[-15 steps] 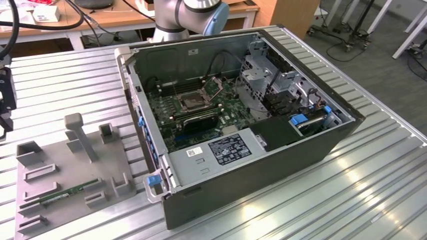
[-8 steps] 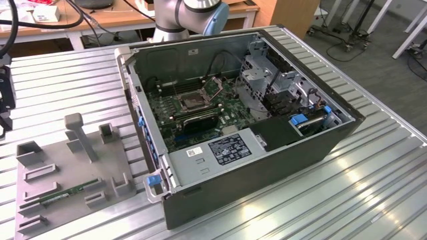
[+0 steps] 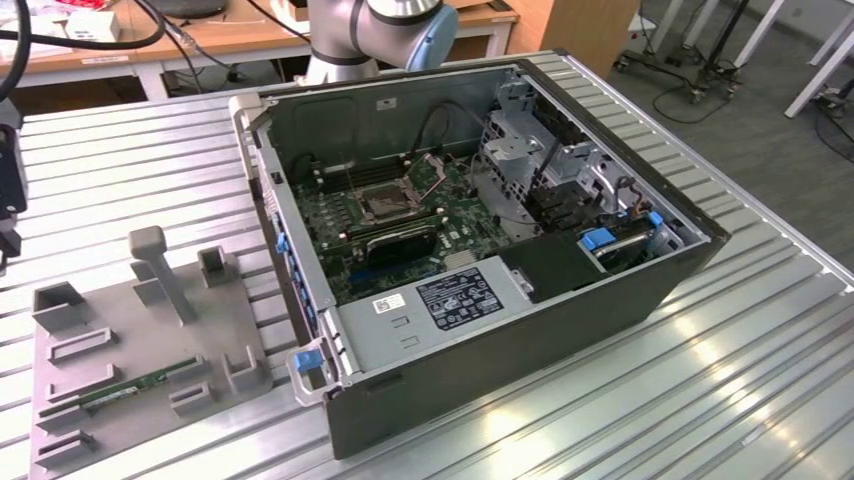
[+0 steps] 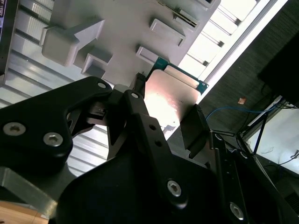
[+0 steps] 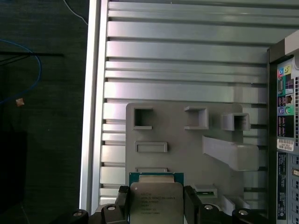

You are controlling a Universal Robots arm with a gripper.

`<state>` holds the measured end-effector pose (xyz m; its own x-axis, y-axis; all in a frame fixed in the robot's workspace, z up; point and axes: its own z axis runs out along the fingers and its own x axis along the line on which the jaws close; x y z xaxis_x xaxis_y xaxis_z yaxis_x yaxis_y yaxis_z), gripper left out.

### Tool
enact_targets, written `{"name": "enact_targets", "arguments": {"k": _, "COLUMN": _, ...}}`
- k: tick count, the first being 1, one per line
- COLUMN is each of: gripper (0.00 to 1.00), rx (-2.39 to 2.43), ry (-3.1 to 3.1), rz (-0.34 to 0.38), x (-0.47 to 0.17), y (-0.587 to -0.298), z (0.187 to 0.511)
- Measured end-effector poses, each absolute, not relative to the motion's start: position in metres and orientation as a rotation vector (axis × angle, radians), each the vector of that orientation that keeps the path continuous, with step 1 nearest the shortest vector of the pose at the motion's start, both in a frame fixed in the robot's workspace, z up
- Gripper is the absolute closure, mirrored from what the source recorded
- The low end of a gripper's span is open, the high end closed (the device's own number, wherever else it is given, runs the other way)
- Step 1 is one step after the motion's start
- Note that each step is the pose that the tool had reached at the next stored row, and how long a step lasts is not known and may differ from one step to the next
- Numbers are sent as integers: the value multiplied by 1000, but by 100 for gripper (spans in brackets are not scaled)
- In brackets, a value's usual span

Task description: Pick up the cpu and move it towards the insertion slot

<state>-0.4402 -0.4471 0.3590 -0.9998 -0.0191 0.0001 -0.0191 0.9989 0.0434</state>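
Observation:
The cpu [image 5: 156, 201] is a flat square chip with a silver-grey top and a green rim. It sits between the two black fingers [image 5: 191, 205] of my gripper [image 5: 156, 210], which is shut on its opposite edges. In the second wrist view the cpu [image 4: 170, 95] hangs above the grey fixture plate [image 4: 117, 28], gripped by my gripper [image 4: 168, 123]. The insertion slot [image 3: 388, 205], a silvery square frame with a dark centre, lies on the green board inside the open computer case [image 3: 534, 330], far from the cpu.
The grey fixture plate [image 3: 147, 340] with raised blocks lies on the ribbed metal table [image 3: 747, 380], to the exterior view's left of the case. A long green memory stick [image 3: 127, 390] rests on it. The table's edge [image 5: 91, 116] drops to dark floor. The arm's base [image 3: 380, 30] stands behind the case.

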Motion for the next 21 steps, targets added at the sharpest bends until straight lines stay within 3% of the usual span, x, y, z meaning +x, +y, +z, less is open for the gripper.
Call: {"name": "enact_targets", "arguments": {"k": 21, "gripper": 45, "rx": 30, "ry": -3140, "rz": -68, "x": -440, "y": -447, "z": 372}}
